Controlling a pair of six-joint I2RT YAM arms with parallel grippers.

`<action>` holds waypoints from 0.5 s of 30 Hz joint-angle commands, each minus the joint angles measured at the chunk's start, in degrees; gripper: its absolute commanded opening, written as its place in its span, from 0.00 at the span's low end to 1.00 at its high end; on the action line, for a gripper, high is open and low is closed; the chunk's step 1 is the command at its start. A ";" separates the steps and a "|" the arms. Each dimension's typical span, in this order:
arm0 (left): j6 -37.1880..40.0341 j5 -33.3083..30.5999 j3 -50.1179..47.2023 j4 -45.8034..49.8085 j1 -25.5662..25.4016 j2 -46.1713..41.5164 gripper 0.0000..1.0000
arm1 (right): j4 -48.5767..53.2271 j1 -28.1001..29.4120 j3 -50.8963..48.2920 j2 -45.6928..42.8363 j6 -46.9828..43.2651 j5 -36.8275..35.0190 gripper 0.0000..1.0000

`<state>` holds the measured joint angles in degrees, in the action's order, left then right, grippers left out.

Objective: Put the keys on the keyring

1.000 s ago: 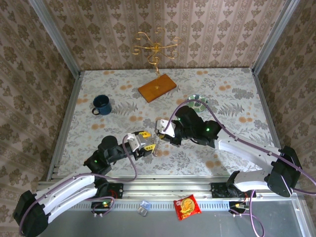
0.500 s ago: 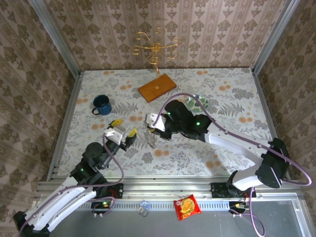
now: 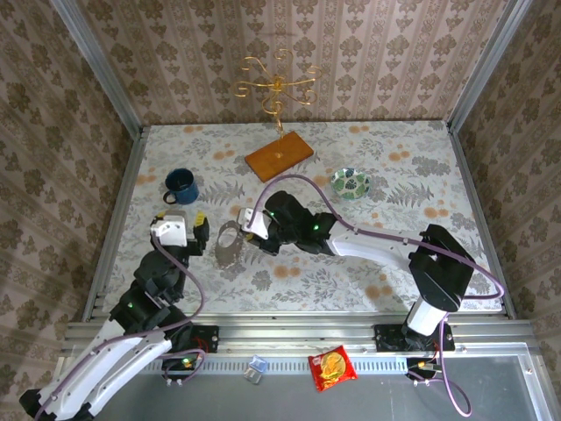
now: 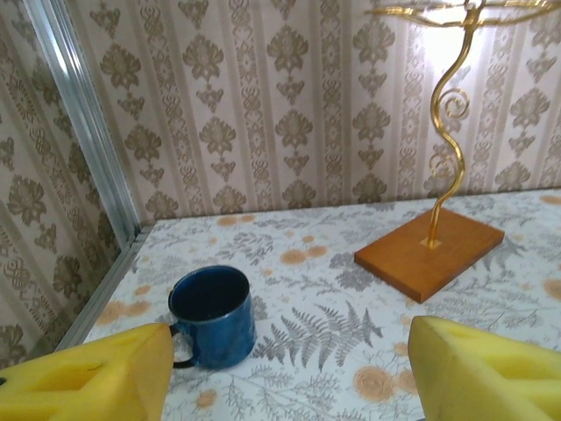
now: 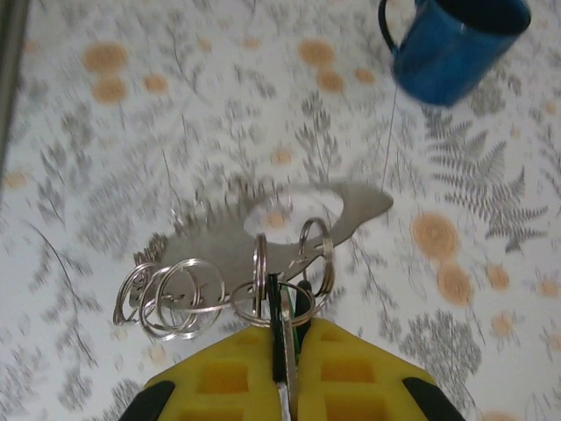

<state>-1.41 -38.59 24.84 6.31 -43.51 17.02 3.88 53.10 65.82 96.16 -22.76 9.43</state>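
You have open desk (image 3: 412, 149) toward the right edge and far right corner; the mug (image 3: 180, 186) sits near the left edge. The keyring (image 5: 188, 294), a bunch of steel loops, hangs over the desk's middle, clamped in your right jaws. The keys (image 5: 298, 316) show as green and black slivers at the tips. Your left jaws stand apart, empty.

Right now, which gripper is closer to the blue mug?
Left. The left gripper hovers just on the near side of the blue mug, facing it. The right gripper, pinching the keys, is farther off to the mug's right.
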 commanded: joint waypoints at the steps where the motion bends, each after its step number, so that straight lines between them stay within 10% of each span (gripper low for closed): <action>1: -2.99 2.59 -0.27 1.53 1.94 1.19 0.71 | 10.97 -0.44 -2.40 -1.91 -8.40 -6.60 0.00; 15: -5.39 12.85 -3.50 -2.87 10.90 11.64 0.76 | 30.07 -0.37 -9.91 -0.92 -20.63 -25.13 0.08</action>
<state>-5.63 -28.56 22.04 6.35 -33.78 27.94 27.03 52.95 55.99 95.57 -39.64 -11.33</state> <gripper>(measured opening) 0.753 0.086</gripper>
